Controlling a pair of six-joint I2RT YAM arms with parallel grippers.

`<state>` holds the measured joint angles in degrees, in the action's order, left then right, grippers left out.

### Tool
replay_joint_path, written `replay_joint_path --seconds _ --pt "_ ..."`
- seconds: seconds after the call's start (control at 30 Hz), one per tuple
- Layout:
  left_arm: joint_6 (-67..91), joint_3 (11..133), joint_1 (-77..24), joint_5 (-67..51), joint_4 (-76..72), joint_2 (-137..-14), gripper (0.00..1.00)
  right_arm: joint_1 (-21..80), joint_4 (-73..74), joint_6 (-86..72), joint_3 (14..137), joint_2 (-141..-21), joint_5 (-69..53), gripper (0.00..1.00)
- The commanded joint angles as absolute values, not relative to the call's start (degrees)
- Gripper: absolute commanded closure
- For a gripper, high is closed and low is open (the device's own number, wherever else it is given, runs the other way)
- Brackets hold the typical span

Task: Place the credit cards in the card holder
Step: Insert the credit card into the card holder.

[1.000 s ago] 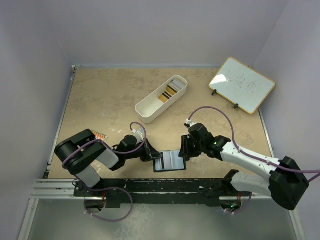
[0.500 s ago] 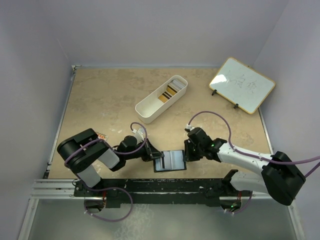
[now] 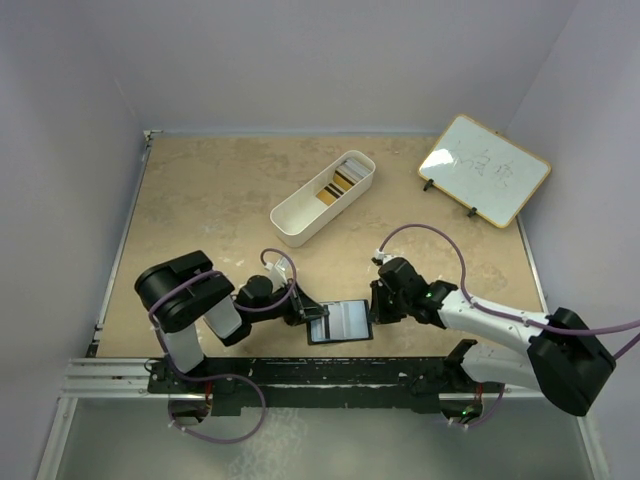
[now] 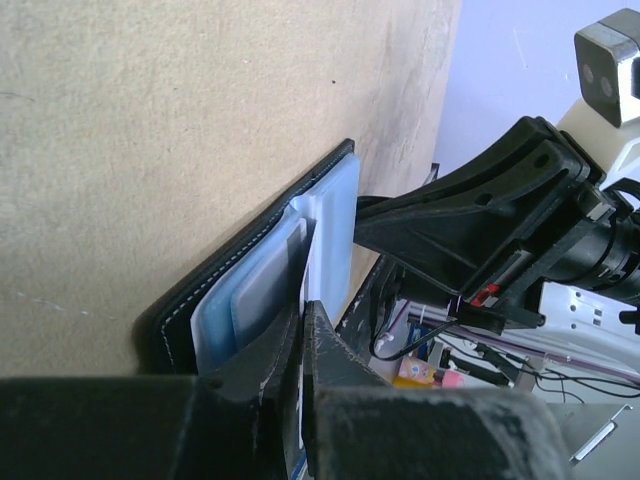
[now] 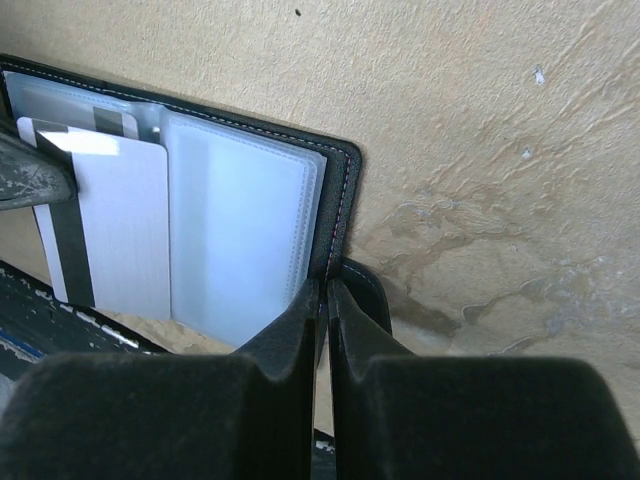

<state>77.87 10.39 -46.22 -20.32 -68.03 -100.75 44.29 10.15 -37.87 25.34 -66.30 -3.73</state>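
Open black wallet on a tan table, left gripper pinched tight on a grey card in its left half, right gripper nipped narrow on its right edge

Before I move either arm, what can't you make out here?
Right wrist: a left finger covers a corner of the striped card, so sleeved or loose is unclear.
Left wrist: the left gripper hides whether it pinches card, card holder or both.
Top: cards in the white tray too small to count.
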Motion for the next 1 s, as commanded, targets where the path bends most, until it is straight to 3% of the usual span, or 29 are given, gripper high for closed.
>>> replay_joint_path --seconds 0.0,0.53,0.97 --pt "80.7 9.6 -46.6 -20.8 -78.8 -104.3 1.00 44.9 8.5 -38.1 22.8 -68.1 -2.1 0.93" --pt "81.8 9.0 -46.7 -17.2 -84.3 -109.9 1.00 45.1 8.4 -39.5 23.0 -67.3 -2.6 0.93" --pt "79.6 10.1 -47.4 -12.3 -76.8 -106.3 1.00 45.2 8.3 -44.3 19.8 -61.9 -4.2 0.94"
